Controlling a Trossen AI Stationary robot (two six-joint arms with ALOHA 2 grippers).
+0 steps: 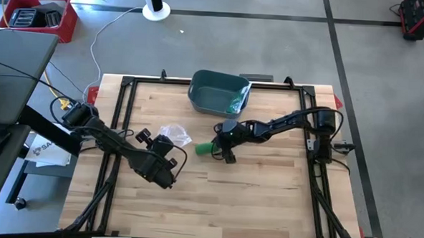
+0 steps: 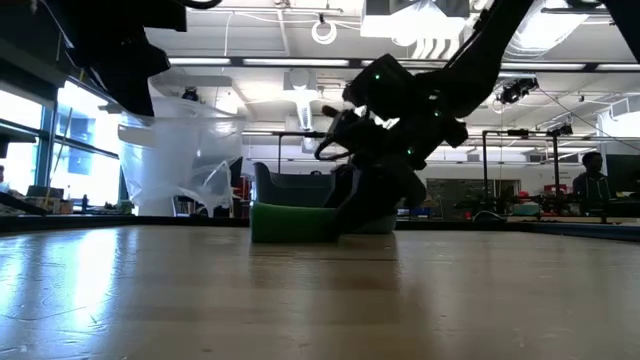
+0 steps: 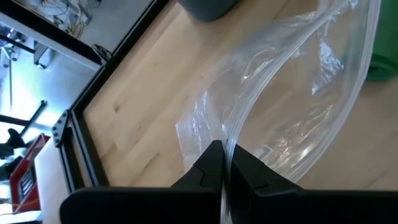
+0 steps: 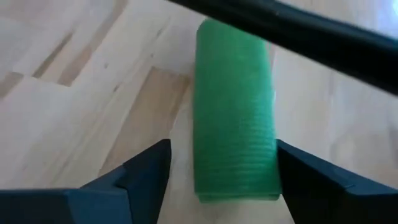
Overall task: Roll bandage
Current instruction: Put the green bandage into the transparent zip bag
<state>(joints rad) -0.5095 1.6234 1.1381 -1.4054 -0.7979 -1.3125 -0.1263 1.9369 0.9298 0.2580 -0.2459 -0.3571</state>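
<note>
Straddling green bandage roll (image 4: 235, 112), right end effector (image 4: 221, 171) part open, left end effector (image 3: 225, 167) pinching clear plastic bag (image 3: 292, 93)

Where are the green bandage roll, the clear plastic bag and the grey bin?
green bandage roll (image 4: 235, 118): right wrist view, middle of its ribbed side.
clear plastic bag (image 3: 292, 118): left wrist view, its crinkled film.
grey bin (image 1: 211, 101): high view, its front wall.

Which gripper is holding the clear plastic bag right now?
The left gripper, shut on the clear plastic bag. The right gripper stands open around the green bandage roll on the table, not gripping it.
</note>
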